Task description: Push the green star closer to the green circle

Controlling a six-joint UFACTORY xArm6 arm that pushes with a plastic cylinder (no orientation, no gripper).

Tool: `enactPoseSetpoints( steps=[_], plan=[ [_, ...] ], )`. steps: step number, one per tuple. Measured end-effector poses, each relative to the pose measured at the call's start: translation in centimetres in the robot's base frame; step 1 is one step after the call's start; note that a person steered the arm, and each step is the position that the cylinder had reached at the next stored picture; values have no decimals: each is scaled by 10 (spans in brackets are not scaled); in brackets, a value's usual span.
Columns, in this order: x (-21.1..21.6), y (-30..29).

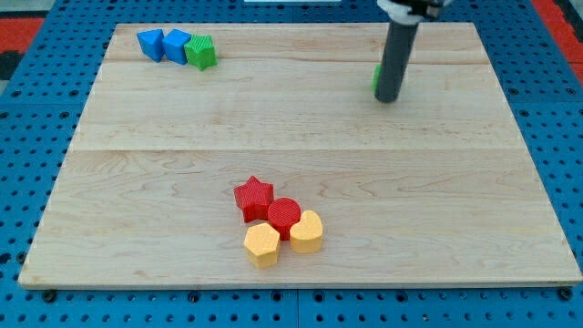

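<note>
A green block, star-like in shape, sits near the board's top left corner and touches two blue blocks. A second green block shows only as a thin sliver at the top right. My rod hides most of it, so its shape cannot be made out. My tip rests on the board right against that hidden green block, on its right and near side. It is far to the right of the star-like green block.
Two blue blocks lie just left of the green star-like block. Near the bottom centre a red star, a red circle and two yellow blocks cluster together. The wooden board lies on a blue pegboard.
</note>
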State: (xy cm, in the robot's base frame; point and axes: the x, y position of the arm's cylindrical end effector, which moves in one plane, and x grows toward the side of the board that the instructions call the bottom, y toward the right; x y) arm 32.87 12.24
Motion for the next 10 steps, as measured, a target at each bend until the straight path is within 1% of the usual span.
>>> enactPoseSetpoints(
  steps=[1,2,3,4,5,6,7,8,9,10],
  plan=[
    [-36,22],
    [-36,23],
    [29,-45],
    [22,-194],
    [-30,-324],
    [-76,-363],
    [-85,-413],
    [-86,-348],
    [-68,-269],
    [-34,-241]
  ],
)
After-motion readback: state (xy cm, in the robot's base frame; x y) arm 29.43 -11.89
